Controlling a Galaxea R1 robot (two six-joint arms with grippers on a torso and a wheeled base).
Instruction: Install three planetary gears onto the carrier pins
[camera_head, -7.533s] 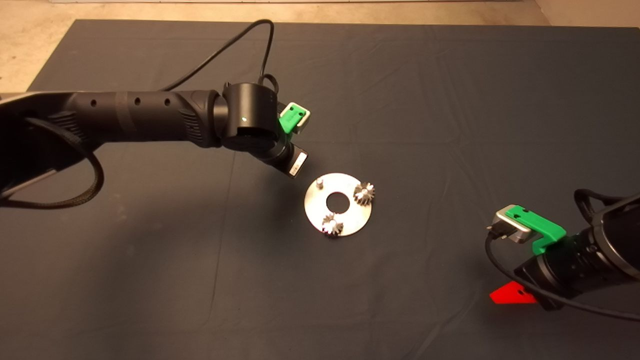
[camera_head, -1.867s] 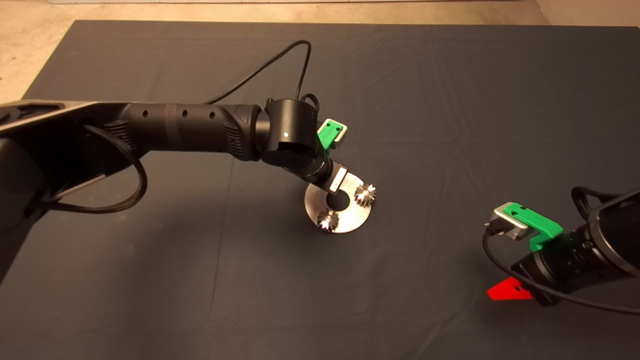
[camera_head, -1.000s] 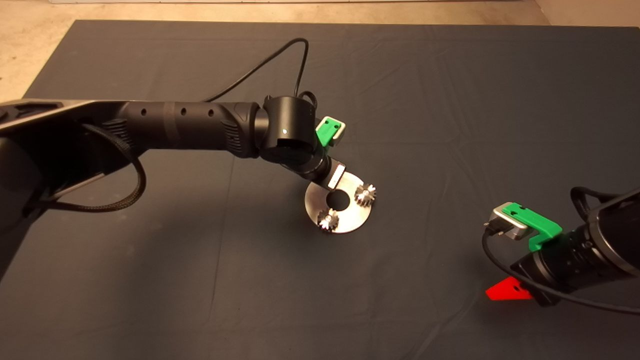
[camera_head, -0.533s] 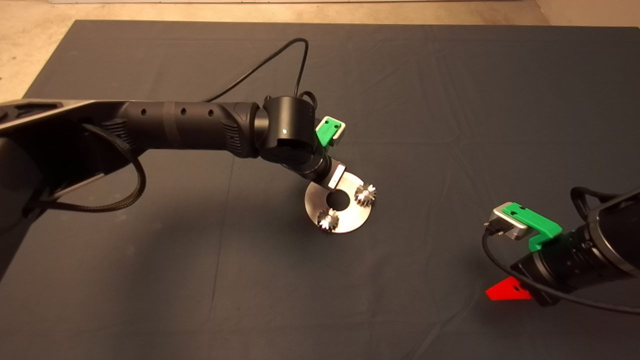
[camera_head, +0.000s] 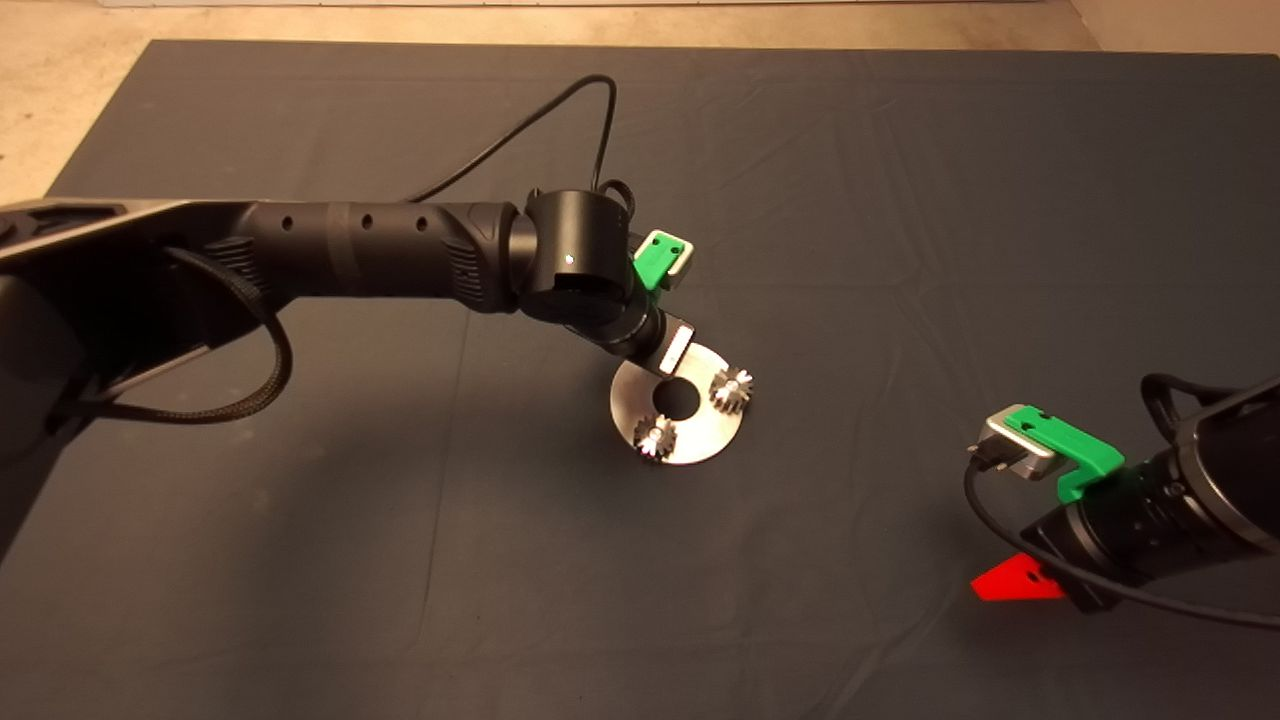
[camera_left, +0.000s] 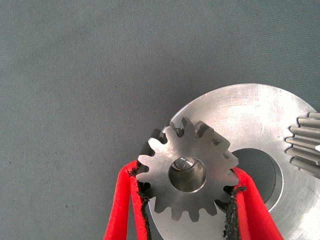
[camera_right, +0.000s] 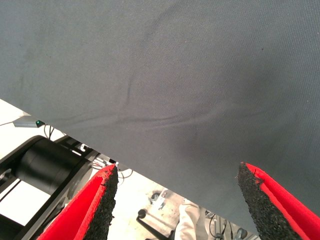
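Two steel planetary gears (camera_head: 732, 385) (camera_head: 655, 437) are sitting on the disc (camera_head: 700, 440); a third gear (camera_left: 189, 175) is resting over its pin (camera_left: 187, 170).

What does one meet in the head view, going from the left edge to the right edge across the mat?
Left arm → left end effector, at the disc's rim → gear on the disc's near side → disc's centre hole → second gear → right end effector, parked at the lower right.
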